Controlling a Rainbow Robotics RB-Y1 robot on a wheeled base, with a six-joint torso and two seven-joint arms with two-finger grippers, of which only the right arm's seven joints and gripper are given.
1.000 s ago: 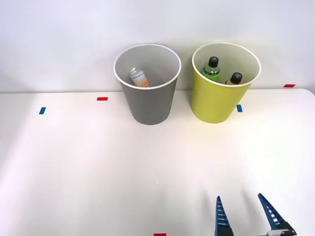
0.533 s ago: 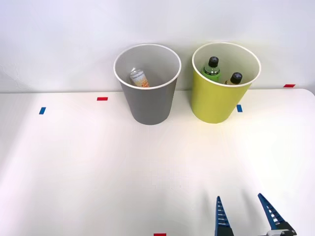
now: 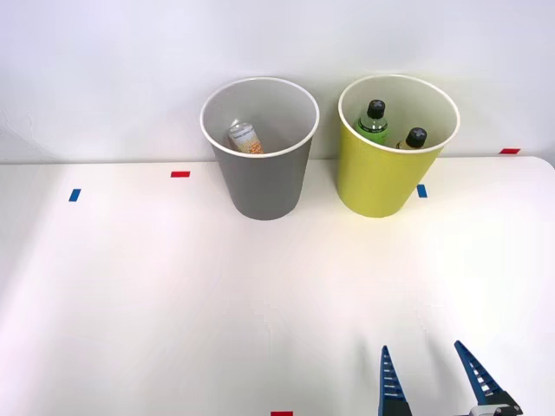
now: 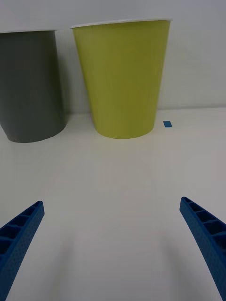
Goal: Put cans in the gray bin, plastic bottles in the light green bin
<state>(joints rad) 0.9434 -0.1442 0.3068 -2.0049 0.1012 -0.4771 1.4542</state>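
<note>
White tabletop (image 3: 130, 286) fills the lower two thirds of the front view, with a pale wall behind it. In the upper middle of that frame stands the tall, round, tapered gray bin (image 3: 262, 182) with a white rim; just to its right, apart from it by a narrow gap, stands the yellow-green bin (image 3: 377, 178) of the same shape and size. Inside the gray bin the small orange-and-white printed drink can (image 3: 245, 137) leans against the left part of the pale inner wall, its silver end up. Inside the yellow-green bin two plastic bottles stand with black screw caps upward: the green-bodied bottle (image 3: 374, 121) nearer the middle and the yellowish bottle (image 3: 414, 139) to its right, against the near wall. Small tape marks lie on the table: red ones at the upper left, far right and bottom centre, blue ones at the far left and just right of the yellow-green bin's base. The right gripper (image 3: 431, 374) sits at the lower right of the front frame, well apart from both bins, its blue ribbed fingers spread wide and holding nothing. In the wrist view the gripper (image 4: 113, 244) shows its fingers at the two lower corners, with bare table between them and the gray bin (image 4: 30, 89) and the yellow-green bin (image 4: 123, 80) upright beyond.
</note>
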